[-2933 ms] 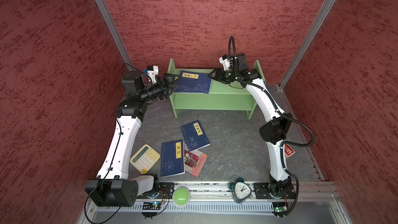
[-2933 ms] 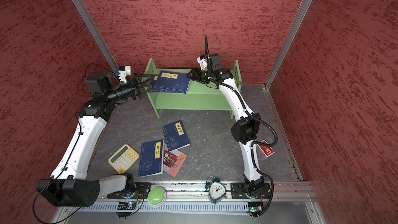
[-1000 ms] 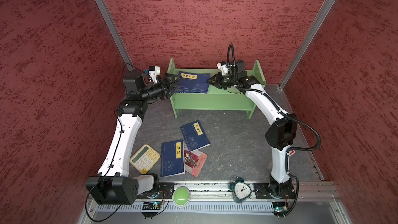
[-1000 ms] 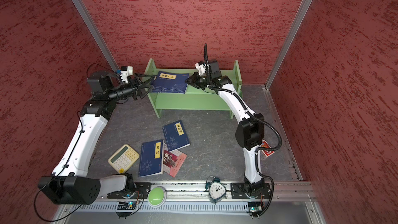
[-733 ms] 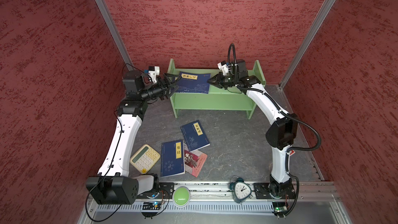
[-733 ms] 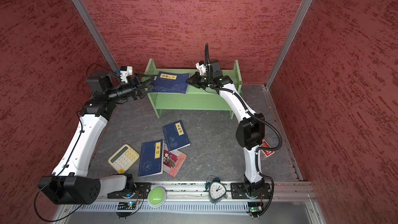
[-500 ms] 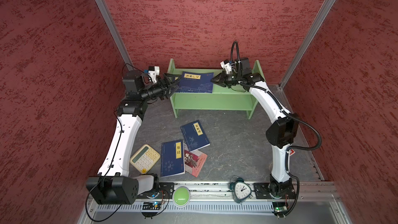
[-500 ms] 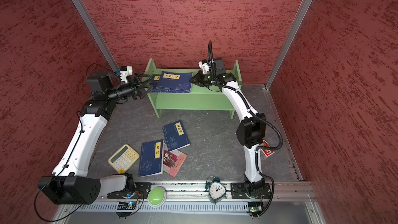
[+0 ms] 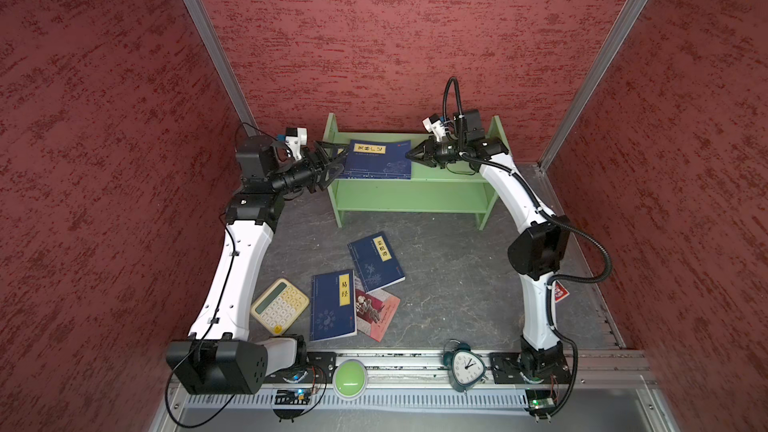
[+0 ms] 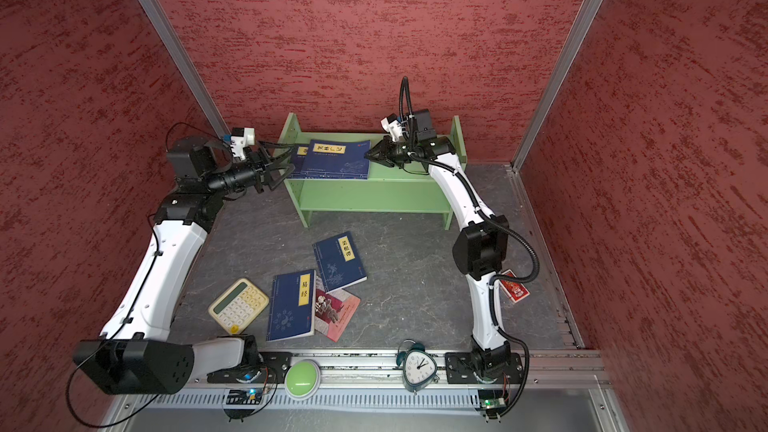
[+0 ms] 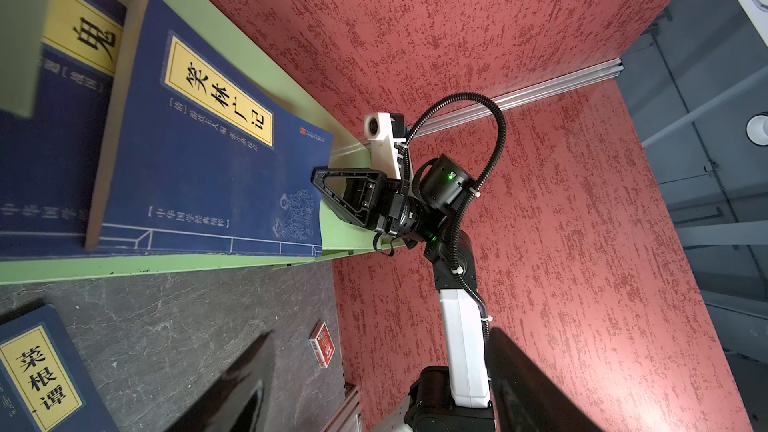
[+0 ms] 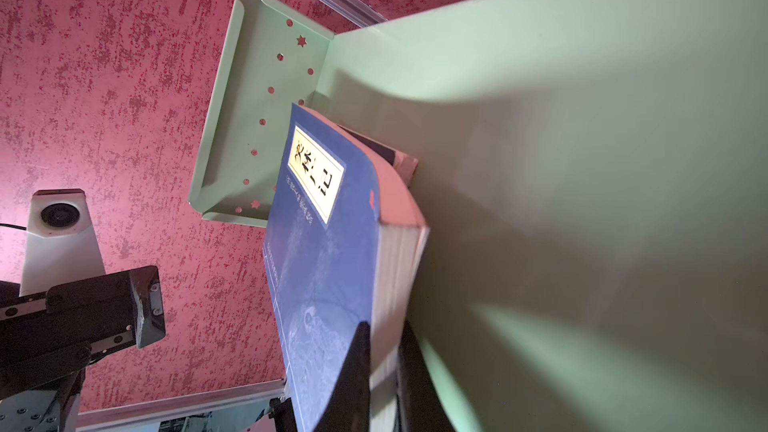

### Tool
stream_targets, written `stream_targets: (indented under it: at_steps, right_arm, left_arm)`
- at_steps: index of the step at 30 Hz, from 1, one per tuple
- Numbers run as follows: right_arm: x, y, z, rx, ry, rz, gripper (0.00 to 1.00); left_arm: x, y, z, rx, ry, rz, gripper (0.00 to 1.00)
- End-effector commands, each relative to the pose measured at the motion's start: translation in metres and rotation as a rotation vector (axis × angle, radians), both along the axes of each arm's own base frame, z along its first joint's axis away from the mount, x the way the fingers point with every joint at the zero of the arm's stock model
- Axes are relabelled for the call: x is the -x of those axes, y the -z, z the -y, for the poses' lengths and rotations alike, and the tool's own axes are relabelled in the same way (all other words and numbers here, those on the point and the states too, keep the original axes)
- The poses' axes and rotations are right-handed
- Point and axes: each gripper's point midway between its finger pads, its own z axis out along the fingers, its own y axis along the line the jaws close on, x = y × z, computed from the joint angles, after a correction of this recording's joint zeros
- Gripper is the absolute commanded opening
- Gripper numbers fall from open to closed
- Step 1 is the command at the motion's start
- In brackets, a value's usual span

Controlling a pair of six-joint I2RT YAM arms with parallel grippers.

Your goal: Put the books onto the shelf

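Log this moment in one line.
right gripper: shut on navy book | navy book: on shelf top tier | left gripper: open, beside shelf

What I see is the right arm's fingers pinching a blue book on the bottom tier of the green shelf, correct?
Not quite. The right arm's fingers do pinch the blue book, but it lies on the top tier of the green shelf, not the bottom, as both top views show.

The shelf (image 9: 407, 197) is bare right of the books (image 9: 376, 157), save the right tool (image 9: 408, 155)
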Motion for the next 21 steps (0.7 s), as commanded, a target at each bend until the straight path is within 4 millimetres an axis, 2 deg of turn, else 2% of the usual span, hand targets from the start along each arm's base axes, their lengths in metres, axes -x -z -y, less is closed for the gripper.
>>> stream_targets:
  at_steps: [1,7,21]
  right_arm:
    - [0.002,0.006,-0.014,-0.007,-0.038,-0.003,0.13]
    - [0.0,0.0,-0.028,-0.023,-0.057,0.005,0.15]
    - [-0.014,-0.011,-0.031,-0.026,0.054,0.023,0.13]
  left_arm:
    - [-0.002,-0.013,-0.001,-0.003,-0.003,0.051,0.8]
    - [-0.003,-0.012,0.0,0.0,0.002,0.048,0.79]
    - [-0.003,-0.01,0.0,-0.013,0.009,0.057,0.8]
